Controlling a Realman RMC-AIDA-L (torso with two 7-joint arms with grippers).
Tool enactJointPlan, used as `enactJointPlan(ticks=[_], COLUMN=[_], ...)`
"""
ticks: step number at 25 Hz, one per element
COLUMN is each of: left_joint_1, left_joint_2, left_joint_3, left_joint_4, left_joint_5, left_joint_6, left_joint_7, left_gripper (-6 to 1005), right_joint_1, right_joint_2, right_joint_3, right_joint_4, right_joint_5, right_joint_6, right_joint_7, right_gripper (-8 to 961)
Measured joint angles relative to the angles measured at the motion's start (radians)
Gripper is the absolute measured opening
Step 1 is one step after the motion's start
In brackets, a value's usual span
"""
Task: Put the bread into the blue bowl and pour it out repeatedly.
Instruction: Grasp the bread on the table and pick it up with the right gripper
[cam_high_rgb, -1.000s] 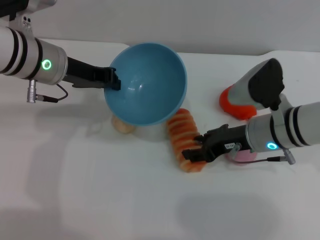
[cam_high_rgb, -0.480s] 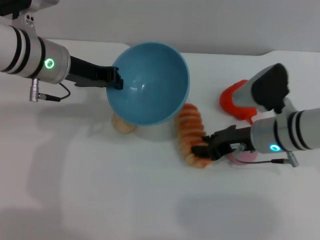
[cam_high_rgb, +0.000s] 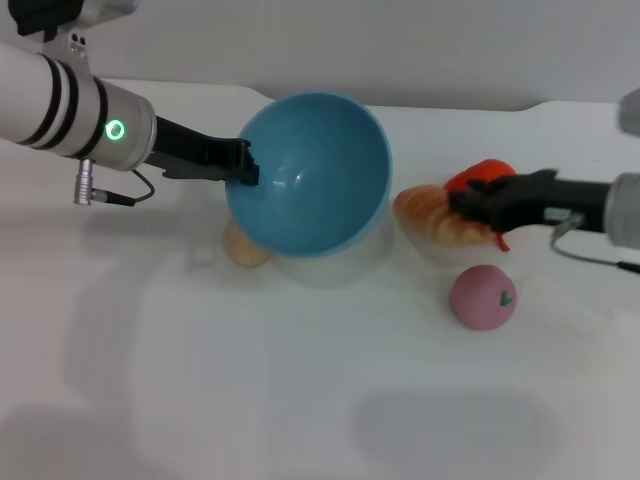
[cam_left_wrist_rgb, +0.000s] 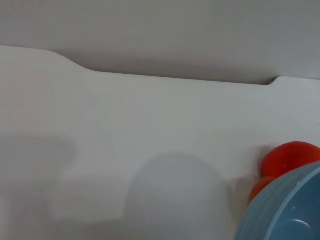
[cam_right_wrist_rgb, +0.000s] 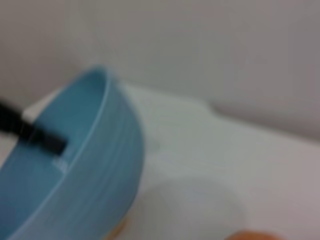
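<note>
Nothing is yet inside the blue bowl (cam_high_rgb: 310, 175), held tilted by its rim in the clamped left gripper (cam_high_rgb: 243, 167), while the bread (cam_high_rgb: 432, 214) is pinched aloft beside it by the right gripper (cam_high_rgb: 468, 207).

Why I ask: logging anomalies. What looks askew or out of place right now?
The blue bowl is tipped on its side and empty, held at its rim by the left gripper. The bread hangs off the table beside it, pinched in the right gripper.
</note>
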Motion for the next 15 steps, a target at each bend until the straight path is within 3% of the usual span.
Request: enactJointPlan(ticks=[8, 15], left_joint_1=[-0.050, -0.056], left_joint_2=[0.001, 0.000], left_joint_3=[0.038, 0.042], left_joint_4=[-0.079, -0.077], left_joint_5=[0.000, -0.001], left_joint_6=[-0.001, -0.001], left_joint_7=[0.003, -0.004], left_gripper=[19, 19], right_joint_1=[-0.046, -0.017], right_joint_2=[0.004, 0.001], right_joint_3=[0.157, 0.154], right_joint_4=[-0.129, -0.051], right_joint_5=[0.005, -0.001], right_joint_6=[-0.082, -0.079], right_joint_7=[-0.112, -0.115], right_gripper=[203, -1])
